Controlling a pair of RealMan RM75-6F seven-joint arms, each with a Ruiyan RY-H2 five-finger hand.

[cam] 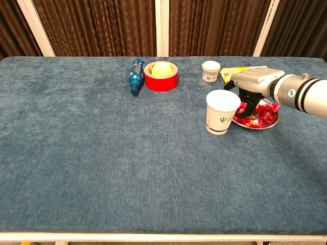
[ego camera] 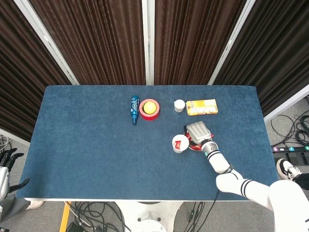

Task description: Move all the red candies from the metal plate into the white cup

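Right hand down over the candy plate, reaching for another piece.

The right hand hangs palm-down over the metal plate, its fingers curled down into the pile of red candies at the side nearest the white cup; whether a candy is pinched yet cannot be told. The cup stands just beside the plate and already holds one red candy. This looks like the picking step: next comes a firm pinch, a lift and a short carry over the cup's rim without knocking it. The left hand idles off the table edge, fingers apart, empty.
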